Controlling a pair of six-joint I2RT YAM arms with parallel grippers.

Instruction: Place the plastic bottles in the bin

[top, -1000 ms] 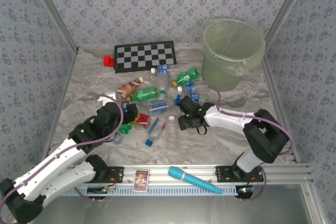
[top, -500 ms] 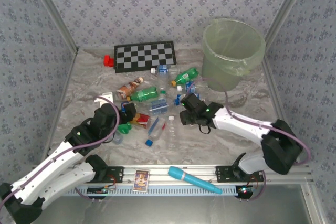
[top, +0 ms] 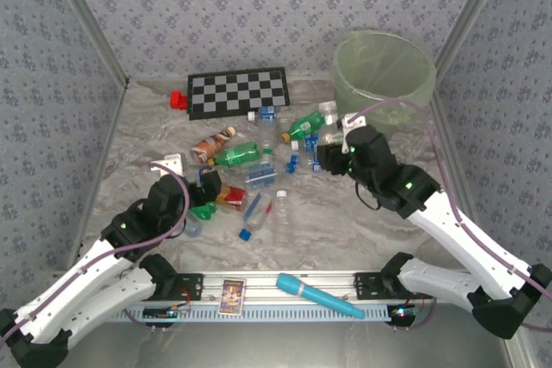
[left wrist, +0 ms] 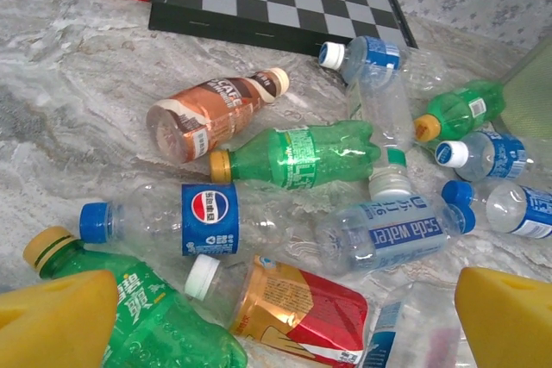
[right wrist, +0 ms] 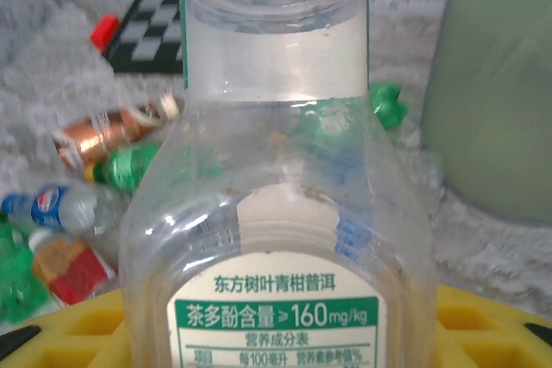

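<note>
Right gripper point(right wrist: 276, 327) clamped on a clear bottle point(right wrist: 276, 178), close beside the bin point(right wrist: 500, 84). Left gripper point(left wrist: 285, 321), fingers point(left wrist: 60, 321) apart, hangs over a green bottle point(left wrist: 151, 329) and red-labelled bottle point(left wrist: 297, 308); more plastic bottles point(left wrist: 302, 154) lie scattered beyond.

The left arm point(top: 95, 269) lies low and long, reaching out from the near left corner. The left gripper point(top: 210, 185) has its yellow fingers point(left wrist: 56, 321) spread wide apart. The right arm point(top: 453, 226) is stretched out long toward the far side, and the right gripper point(top: 330, 157) squeezes a clear bottle point(right wrist: 276, 213) between its fingers.
</note>
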